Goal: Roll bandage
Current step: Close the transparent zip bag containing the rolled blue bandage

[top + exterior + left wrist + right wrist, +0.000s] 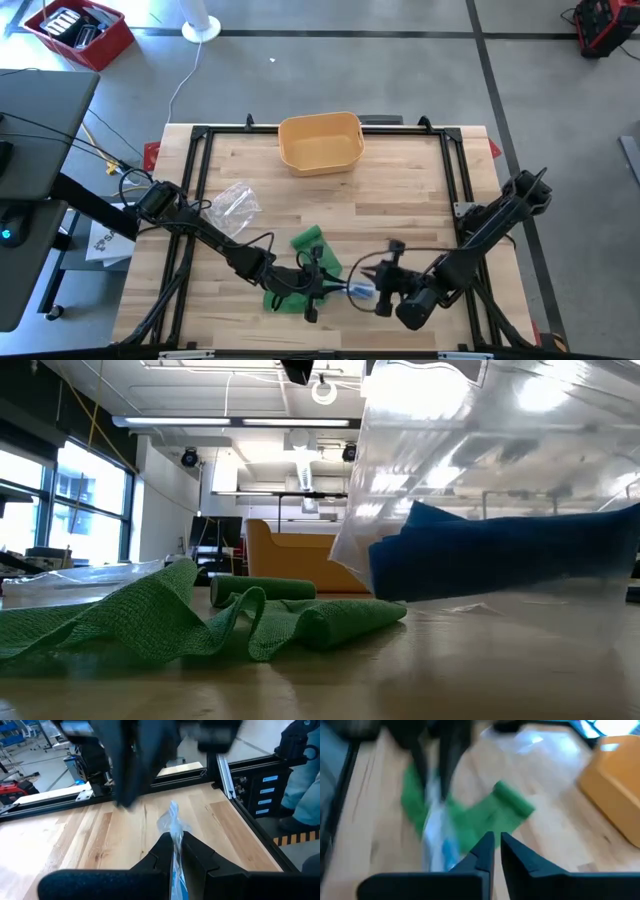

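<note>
A green bandage (pixel 308 268) lies loose and crumpled on the wooden table, with one end rolled up (pixel 305 239); the low view shows it too (pixel 190 622). A clear plastic bag with a blue thing inside (pixel 362 291) sits just right of it and looms large in the low view (pixel 500 550). My left gripper (pixel 172 849) is shut on this bag. My right gripper (pixel 494 845) is shut and empty, close to the bag's right side (pixel 437 845). My left gripper pinches the clear bag's plastic (pixel 173 832) between its two fingers. A crumpled end of the plastic sticks out past the fingertips, and the blue content shows farther back between the fingers (pixel 175 880). The fingers come nearly level from the table's left.
A yellow bin (pixel 320 142) stands at the table's far edge. Another clear plastic bag (pixel 236 203) lies at the left. A black frame rail (pixel 455 170) runs around the table top. Bare wood lies between the bin and the bandage.
</note>
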